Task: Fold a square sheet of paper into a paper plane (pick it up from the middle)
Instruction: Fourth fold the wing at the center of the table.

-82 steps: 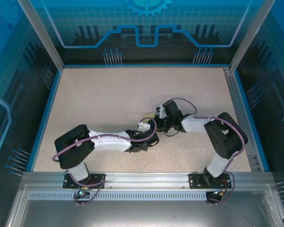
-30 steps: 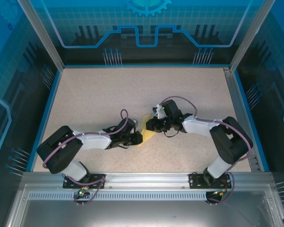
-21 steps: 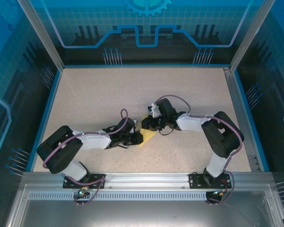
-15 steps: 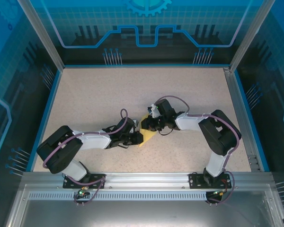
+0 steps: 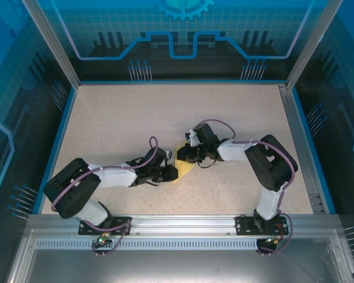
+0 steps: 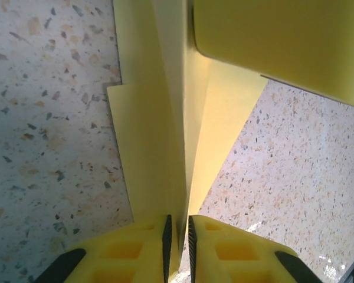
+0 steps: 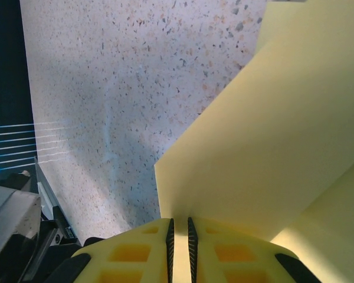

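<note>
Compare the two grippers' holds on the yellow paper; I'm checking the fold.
The left gripper is part open around the folded yellow paper where layers meet at a crease; the right gripper pinches a smooth, flat panel. From above, the left gripper sits at the paper's near-left side, the right gripper at its far side. Only the right one is shut on the paper.

From above, the paper plane (image 5: 185,169) is mostly buried under the left gripper (image 5: 170,172) and right gripper (image 5: 180,157). Only a yellow sliver pokes out, way too small to read the folds. On the left wrist cam it runs off the top edge, and a blurry yellow block (image 6: 283,41), itself cropped, covers its upper right. On the right wrist cam it spills off the top and right edges.
</note>
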You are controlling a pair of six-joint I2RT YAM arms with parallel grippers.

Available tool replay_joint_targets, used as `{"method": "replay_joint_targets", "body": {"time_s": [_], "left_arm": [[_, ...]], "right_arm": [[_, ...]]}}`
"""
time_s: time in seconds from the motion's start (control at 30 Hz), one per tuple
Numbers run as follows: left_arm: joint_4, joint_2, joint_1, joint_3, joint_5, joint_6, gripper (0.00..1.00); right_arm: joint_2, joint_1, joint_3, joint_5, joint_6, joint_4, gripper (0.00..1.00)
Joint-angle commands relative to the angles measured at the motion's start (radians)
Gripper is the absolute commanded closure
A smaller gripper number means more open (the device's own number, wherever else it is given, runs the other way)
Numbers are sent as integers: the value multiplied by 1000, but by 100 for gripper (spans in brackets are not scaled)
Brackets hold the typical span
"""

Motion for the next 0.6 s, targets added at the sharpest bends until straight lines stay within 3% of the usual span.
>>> {"method": "replay_joint_targets", "body": {"time_s": [0.0,0.17,0.43,0.57], "left_arm": [[-23,-18,9,-14,22,14,83],[-43,-21,9,-16,-2,9,84],[-50,-20,8,-8,26,27,76],[-55,-4,7,0,36,34,78]], "right_arm": [[15,-8,25,-2,5,1,83],[23,-11,27,0,7,2,83],[23,-10,36,-3,7,-3,83],[23,-10,41,-4,7,-3,83]]}}
